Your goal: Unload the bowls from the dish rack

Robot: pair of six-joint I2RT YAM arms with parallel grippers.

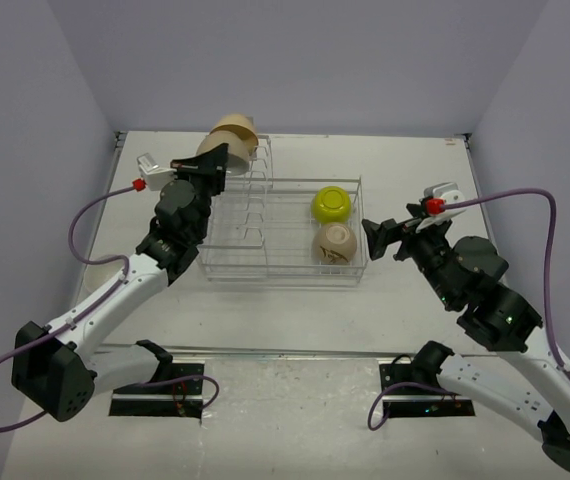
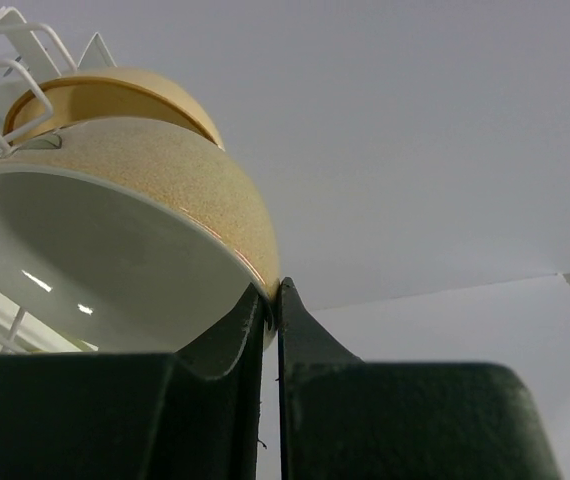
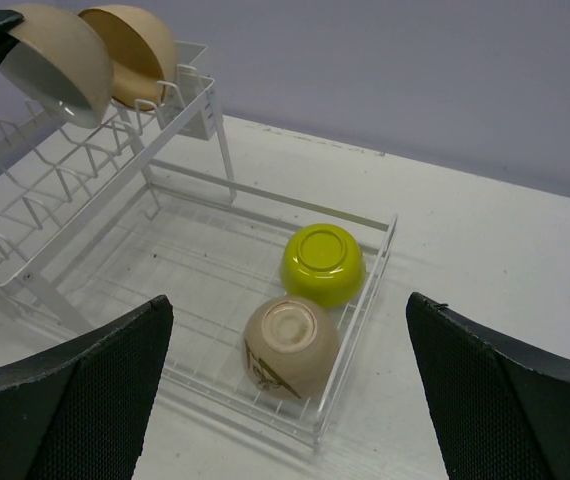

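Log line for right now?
left jaws: shut on speckled bowl rim | right jaws: open, empty | dish rack basket: green bowl, beige bowl, upside down | upper slots: tan bowl

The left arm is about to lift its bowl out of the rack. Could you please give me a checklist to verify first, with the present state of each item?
1. Left gripper shut on the speckled bowl at its rim: ok.
2. Grip deep enough: cannot tell, only the tips pinch the rim.
3. Tan bowl behind it separate from the held bowl: cannot tell.
4. Right gripper open, apart from the dish rack: ok.
5. Yellow-green bowl and beige bowl upside down in the basket, untouched: ok.
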